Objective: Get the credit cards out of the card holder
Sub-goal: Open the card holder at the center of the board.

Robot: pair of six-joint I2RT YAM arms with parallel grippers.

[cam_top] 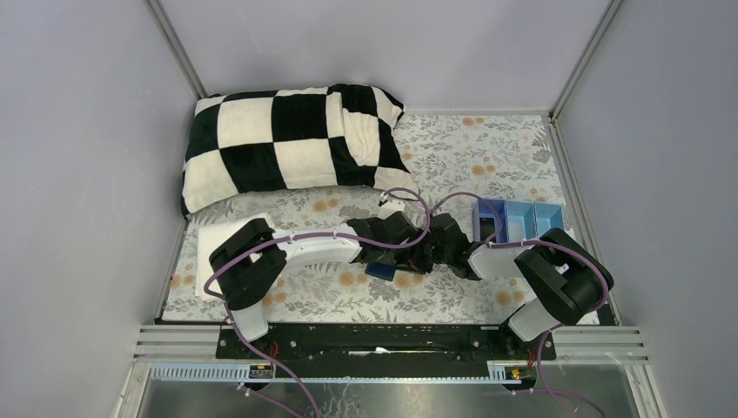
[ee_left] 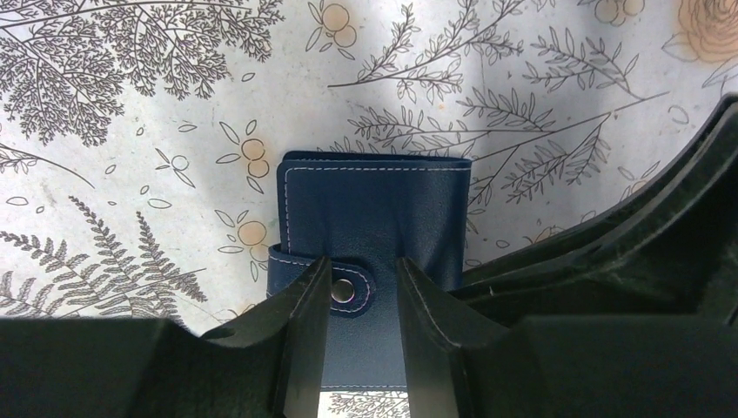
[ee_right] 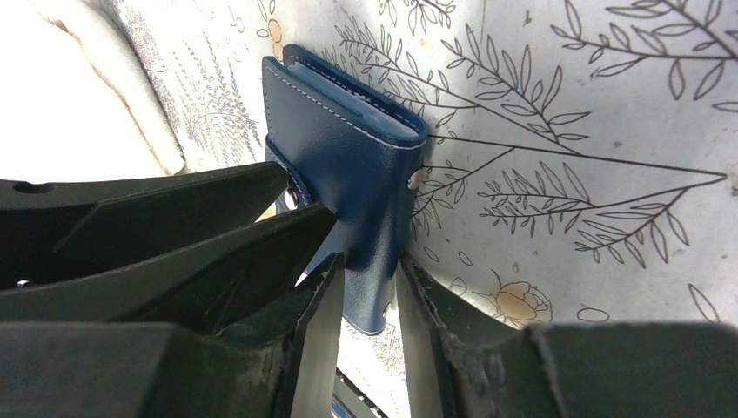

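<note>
pillow [cam_top: 287,144] lies back left on the table [cam_top: 487,148], tray [cam_top: 533,210] at right, card holder [cam_top: 381,271] front centre.

Between the matt plastic fingers [ee_left: 305,340] of the left gripper [ee_left: 362,270], the card holder [ee_left: 374,209] shows fine-grained leather with a shiny metal snap [ee_left: 345,290], over smooth printed cloth [ee_left: 174,104].

2 black-and-white arms [cam_top: 318,248], thin purple cables [cam_top: 406,190], matte black wedge-shaped jaws
</note>
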